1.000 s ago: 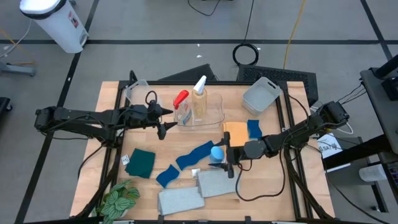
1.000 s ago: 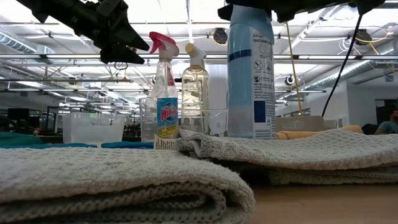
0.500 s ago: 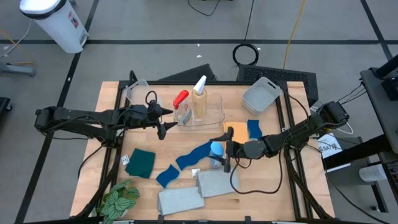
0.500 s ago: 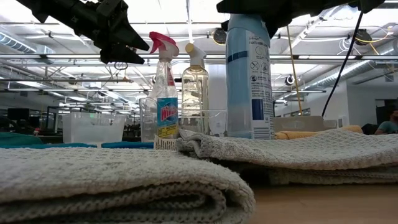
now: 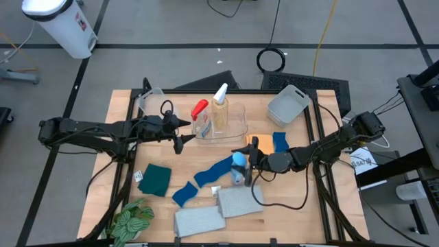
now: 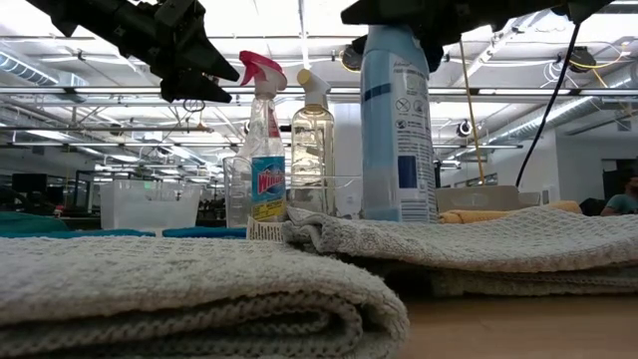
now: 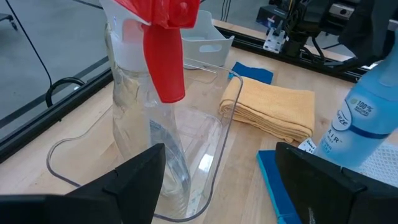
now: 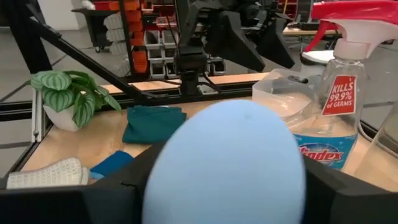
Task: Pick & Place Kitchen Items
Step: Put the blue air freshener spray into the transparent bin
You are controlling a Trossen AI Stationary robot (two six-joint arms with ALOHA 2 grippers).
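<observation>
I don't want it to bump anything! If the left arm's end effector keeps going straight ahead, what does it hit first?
Probably the red-trigger bottle, standing in the clear tub right ahead of the open left end effector.

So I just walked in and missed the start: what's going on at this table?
The right gripper is closing around the cap of the blue-capped bottle, which stands upright mid-table by a grey folded towel. The left gripper waits open beside the clear tub holding the red-trigger bottle and white-trigger bottle.
</observation>
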